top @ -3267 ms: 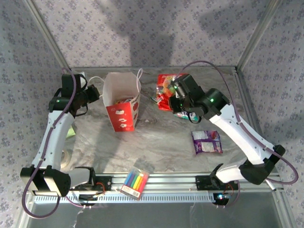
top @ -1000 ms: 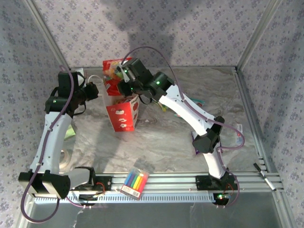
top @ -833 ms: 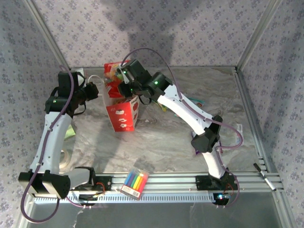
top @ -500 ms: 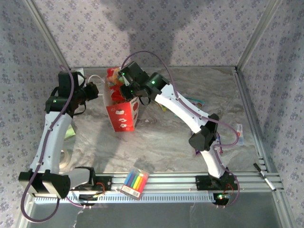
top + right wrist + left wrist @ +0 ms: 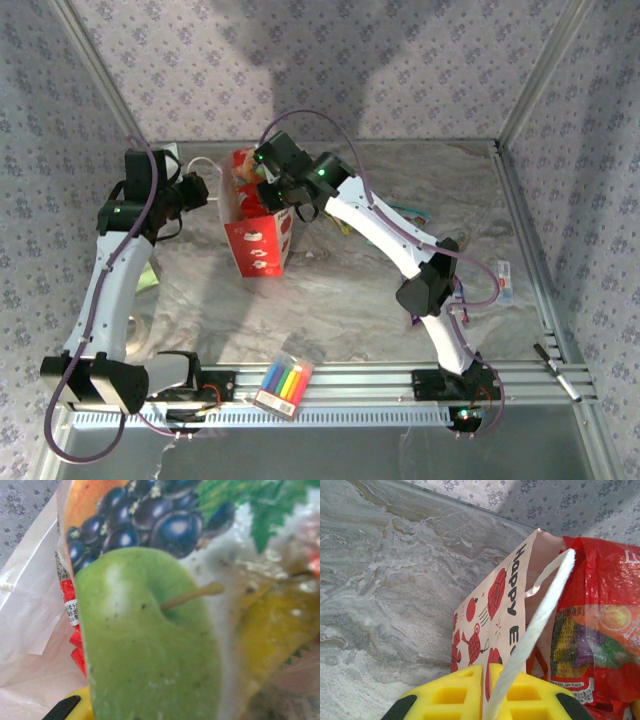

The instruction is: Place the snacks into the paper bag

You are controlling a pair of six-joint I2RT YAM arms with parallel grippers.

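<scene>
The right end effector point(image 5: 262, 180) is closed on a red snack packet point(image 5: 243, 166) and holds it over the open mouth of the paper bag point(image 5: 262, 242). The packet's lower edge is already past the bag's rim. In the right wrist view its fruit print sits close to the lens, with the bag's white inner wall beside it. On the bag's left, the left end effector point(image 5: 485, 692) is clamped on the white string handle point(image 5: 542, 607), which runs up between its yellow pads to the rim.

The step in hand looks like the drop. The packet seems wide for that mouth, so it should go straight down between the walls and be let go only once most of it is below the rim. A steady outward pull on the handle should keep the mouth open. Sideways drag could tip the light bag.

A teal-and-white packet point(image 5: 410, 214) lies on the tabletop to the bag's right, waiting its turn.
</scene>
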